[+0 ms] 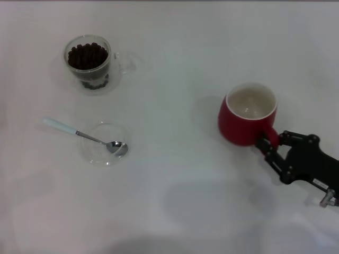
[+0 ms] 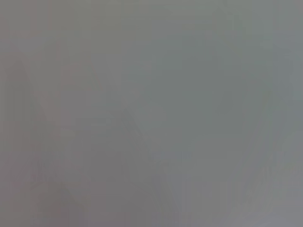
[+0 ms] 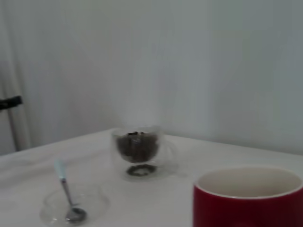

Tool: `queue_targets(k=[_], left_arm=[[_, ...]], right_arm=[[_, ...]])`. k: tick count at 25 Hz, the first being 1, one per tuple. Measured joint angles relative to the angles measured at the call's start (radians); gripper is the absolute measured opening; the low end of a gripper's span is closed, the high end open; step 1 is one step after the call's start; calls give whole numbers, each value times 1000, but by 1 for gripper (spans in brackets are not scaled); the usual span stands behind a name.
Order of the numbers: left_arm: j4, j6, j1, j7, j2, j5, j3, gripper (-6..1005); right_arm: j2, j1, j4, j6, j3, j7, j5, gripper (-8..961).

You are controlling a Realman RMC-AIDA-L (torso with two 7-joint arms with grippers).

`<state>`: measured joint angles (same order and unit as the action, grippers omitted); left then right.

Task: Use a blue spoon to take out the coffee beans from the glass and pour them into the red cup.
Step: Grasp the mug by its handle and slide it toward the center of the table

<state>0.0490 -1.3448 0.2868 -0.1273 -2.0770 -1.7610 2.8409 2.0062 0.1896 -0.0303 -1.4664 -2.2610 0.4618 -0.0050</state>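
While the right gripper (image 1: 267,144) sits at the red cup's (image 1: 248,114) handle, at about four o'clock on the table (image 1: 175,201) in the head view, nothing has yet been scooped. Its black jaws close around the red loop handle, grasping it as far as the head view shows. The cup stands upright, its white inside empty.

The blue spoon (image 1: 85,135) lies well apart from that gripper, far across the table toward nine o'clock. Its metal bowl rests in a flat clear dish (image 1: 104,144), and its pale handle juts out over the rim, long axis running from about ten o'clock down to four o'clock. The glass (image 1: 88,61) stands upright at about eleven o'clock, beyond the spoon, filled nearly to the brim with dark coffee beans (image 1: 87,55).

The left gripper shows only its black tip, at the left edge of the right wrist view; its wrist camera shows only a blank grey surface. Judging by the layout, the spoon lies on the left arm's side, so that arm looks better placed to take it by the handle. Nothing stands between the spoon, the glass and the cup.
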Motion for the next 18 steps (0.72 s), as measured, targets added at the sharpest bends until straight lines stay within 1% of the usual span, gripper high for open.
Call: queue_targets(k=[9, 18], left_arm=[[0, 1, 0, 0, 0, 0, 0, 893], [0, 1, -4, 0, -1, 0, 0, 893]], right_arm=[[1, 17, -31, -12, -3, 13, -71, 198], [4, 8, -43, -49, -28, 45, -78, 173]])
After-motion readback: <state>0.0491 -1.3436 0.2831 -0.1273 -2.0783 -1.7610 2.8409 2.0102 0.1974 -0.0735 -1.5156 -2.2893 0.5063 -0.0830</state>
